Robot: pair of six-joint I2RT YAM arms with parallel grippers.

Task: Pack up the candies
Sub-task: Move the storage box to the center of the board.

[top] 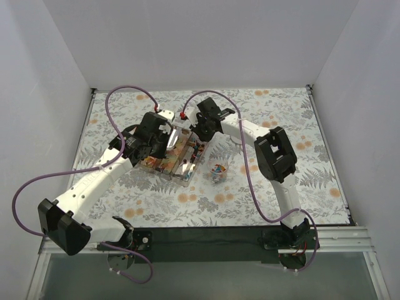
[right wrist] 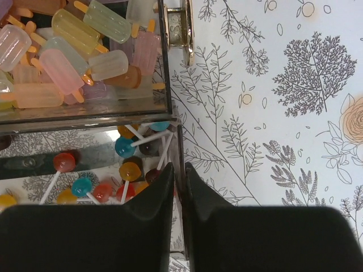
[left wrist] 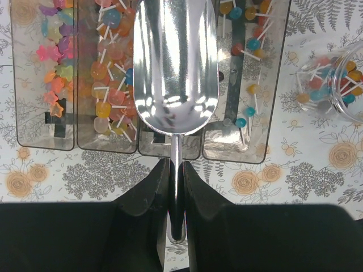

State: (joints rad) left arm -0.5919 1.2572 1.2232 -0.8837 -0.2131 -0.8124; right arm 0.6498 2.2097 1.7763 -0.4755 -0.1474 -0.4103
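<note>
A clear divided tray [top: 187, 177] holds the candies: star sweets [left wrist: 54, 56], small lollipops [left wrist: 110, 85] and more lollipops [left wrist: 249, 56] in separate compartments. My left gripper [left wrist: 176, 170] is shut on the handle of a metal scoop [left wrist: 176, 68]. The scoop's bowl hangs over the tray's middle compartments and shows only reflections. My right gripper [right wrist: 178, 173] is shut on the tray's thin end wall [right wrist: 179, 144], beside lollipops [right wrist: 127, 153] and ice-lolly shaped sweets [right wrist: 74, 51]. In the top view the left gripper [top: 164, 134] is above the tray and the right gripper [top: 199, 132] is at its right end.
A small clear cup [top: 218, 170] with mixed candies stands on the flowered tablecloth just right of the tray; it also shows in the left wrist view [left wrist: 334, 85]. A metal fitting [right wrist: 180, 28] sits on the tray's rim. White walls enclose the table.
</note>
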